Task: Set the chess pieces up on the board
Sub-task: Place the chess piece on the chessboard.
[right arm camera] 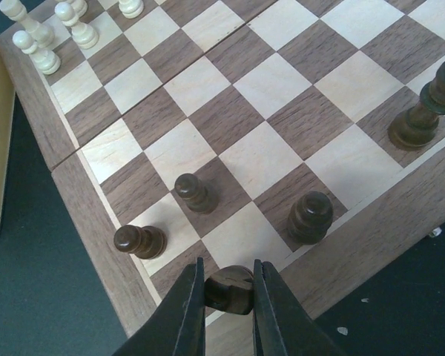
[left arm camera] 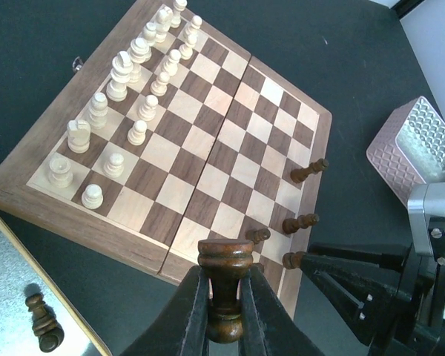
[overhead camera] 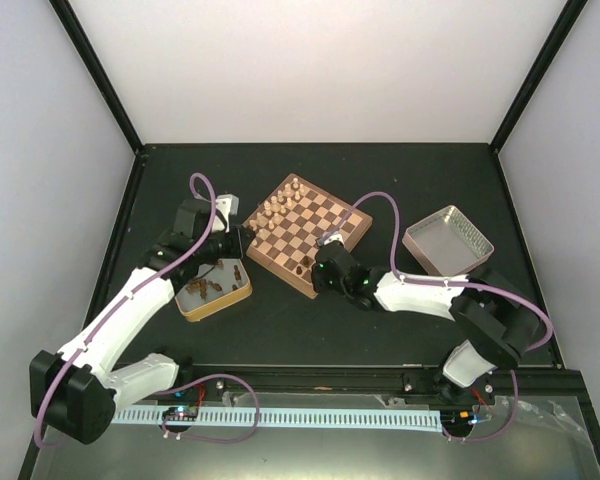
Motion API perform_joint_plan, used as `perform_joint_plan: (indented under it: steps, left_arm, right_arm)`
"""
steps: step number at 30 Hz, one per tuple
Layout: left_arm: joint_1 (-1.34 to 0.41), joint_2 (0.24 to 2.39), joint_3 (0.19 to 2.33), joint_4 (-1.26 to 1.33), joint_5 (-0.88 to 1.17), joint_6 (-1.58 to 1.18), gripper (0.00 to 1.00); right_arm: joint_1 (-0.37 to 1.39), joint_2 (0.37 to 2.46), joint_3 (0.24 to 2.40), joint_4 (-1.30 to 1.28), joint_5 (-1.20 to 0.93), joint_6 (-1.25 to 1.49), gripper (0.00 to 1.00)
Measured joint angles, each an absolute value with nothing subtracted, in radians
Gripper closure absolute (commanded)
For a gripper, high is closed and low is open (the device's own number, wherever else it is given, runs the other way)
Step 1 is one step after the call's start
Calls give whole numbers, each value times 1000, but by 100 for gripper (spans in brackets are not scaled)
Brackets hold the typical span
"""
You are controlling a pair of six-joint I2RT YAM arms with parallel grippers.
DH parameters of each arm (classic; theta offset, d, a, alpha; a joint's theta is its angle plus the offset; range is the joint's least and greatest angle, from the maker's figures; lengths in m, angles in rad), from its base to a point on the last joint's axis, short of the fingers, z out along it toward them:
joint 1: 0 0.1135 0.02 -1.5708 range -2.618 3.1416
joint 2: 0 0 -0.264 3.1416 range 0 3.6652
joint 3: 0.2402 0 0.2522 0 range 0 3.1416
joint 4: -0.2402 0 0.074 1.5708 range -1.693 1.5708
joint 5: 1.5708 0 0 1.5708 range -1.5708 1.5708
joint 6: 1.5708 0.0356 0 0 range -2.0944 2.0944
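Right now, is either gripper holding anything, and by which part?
Both are. The left gripper clamps a dark rook-like chessman by its narrow waist; the right gripper pinches another dark chessman by its sides, at the board's rim.

top: high, looks down | wrists: close, oblique | shared: board (overhead camera: pixel 325 226)

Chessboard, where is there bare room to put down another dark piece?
The middle rows of the board, between the cream pieces and the dark pieces, are bare. Crowded: both cream rows and the corner by the right hand.
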State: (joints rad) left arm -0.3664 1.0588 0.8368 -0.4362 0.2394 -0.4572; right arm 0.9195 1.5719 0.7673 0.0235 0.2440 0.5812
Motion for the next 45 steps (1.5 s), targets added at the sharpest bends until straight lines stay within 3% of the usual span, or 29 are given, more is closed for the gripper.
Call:
perform_joint_plan:
  steps: [23, 45]
  left_arm:
    - [-346, 1100, 837, -432, 318, -452, 98]
    - [-346, 1109, 837, -429, 346, -447, 98]
  right_arm:
    - [921, 1639, 795, 56, 279, 570, 77]
    - [921, 1558, 892, -113, 259, 601, 59]
